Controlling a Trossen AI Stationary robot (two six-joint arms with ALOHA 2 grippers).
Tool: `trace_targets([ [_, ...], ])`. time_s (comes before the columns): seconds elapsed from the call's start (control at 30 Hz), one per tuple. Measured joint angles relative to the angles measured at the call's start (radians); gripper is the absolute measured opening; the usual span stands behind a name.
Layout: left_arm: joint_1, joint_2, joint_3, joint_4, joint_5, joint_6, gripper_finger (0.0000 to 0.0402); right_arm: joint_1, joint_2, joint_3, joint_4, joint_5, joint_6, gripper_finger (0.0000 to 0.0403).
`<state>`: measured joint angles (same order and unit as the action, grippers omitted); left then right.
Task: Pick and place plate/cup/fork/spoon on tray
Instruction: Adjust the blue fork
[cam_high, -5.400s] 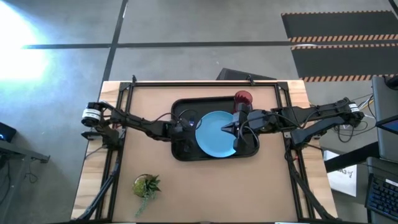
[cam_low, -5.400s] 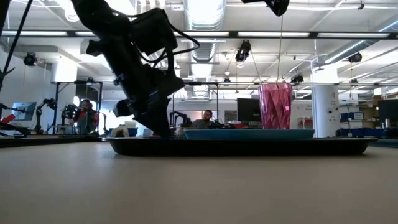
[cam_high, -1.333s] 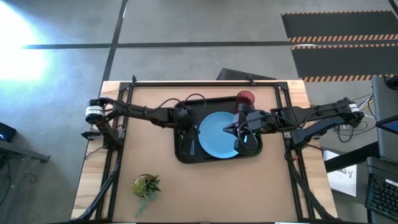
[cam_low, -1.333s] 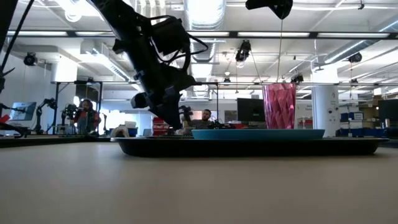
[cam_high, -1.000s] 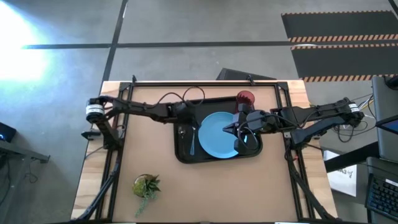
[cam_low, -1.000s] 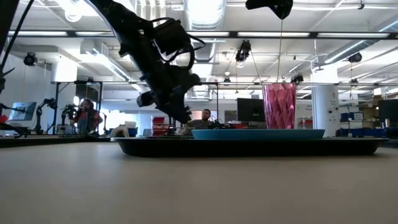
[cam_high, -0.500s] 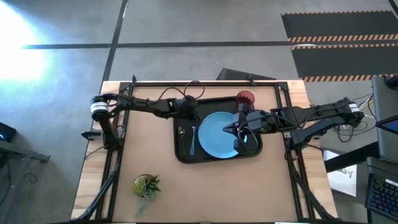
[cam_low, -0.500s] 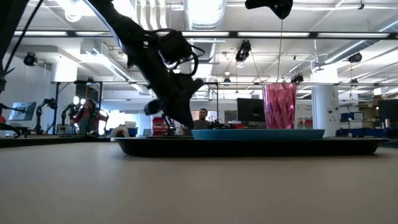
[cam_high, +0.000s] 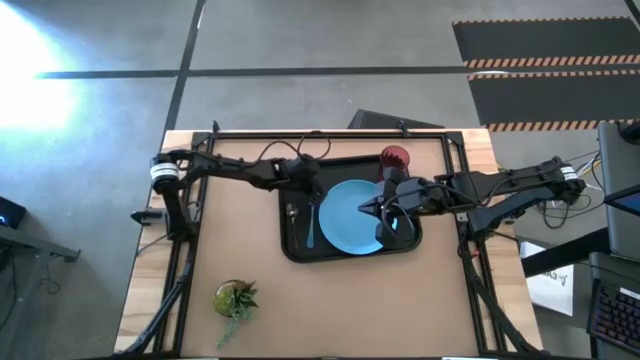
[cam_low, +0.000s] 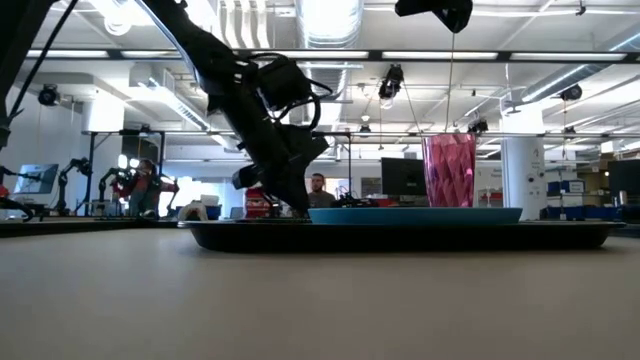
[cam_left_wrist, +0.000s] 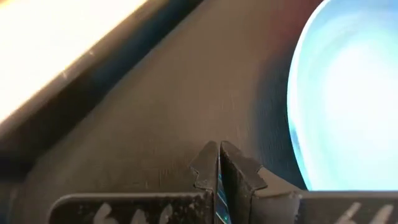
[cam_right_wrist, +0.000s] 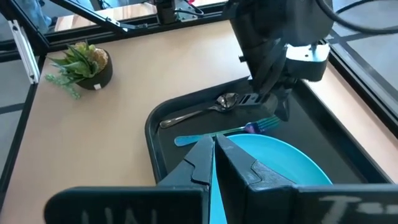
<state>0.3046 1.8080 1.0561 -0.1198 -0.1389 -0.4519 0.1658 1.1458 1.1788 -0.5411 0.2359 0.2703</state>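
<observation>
High view: left gripper (cam_high: 305, 180) withdrawn toward tray (cam_high: 345, 252) far-left corner, fingers together, empty; fork (cam_high: 310, 224) and spoon (cam_high: 293, 214) now lie on tray beside plate (cam_high: 350, 216), cup (cam_high: 393, 158) at far edge. All four items apparently placed.

Low view: left arm lifted over tray.

Right wrist view: right gripper (cam_right_wrist: 213, 152) closed over plate, likely empty.

No legible writing.

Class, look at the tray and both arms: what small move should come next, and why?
Probably lift the left end effector clear and retract it. The plate, cup, fork and spoon all sit on the tray, and both end effectors, the right over the plate, are shut and hold nothing.
</observation>
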Motion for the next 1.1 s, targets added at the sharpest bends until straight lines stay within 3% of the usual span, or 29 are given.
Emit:
trace_targets([
  [0.3, 0.016, -0.006, 0.054, -0.002, -0.025, 0.041, 0.0000, 0.000, 0.000, -0.010, -0.001, 0.000, 0.008, 0.0009],
  [0.7, 0.017, -0.005, 0.047, -0.111, -0.023, 0.012, 0.0000, 0.000, 0.000, -0.011, 0.000, 0.000, 0.007, 0.0009],
  [1.1, 0.017, -0.004, 0.047, -0.118, -0.007, -0.021, 0.0000, 0.000, 0.000, -0.011, 0.002, 0.000, 0.009, 0.0009],
])
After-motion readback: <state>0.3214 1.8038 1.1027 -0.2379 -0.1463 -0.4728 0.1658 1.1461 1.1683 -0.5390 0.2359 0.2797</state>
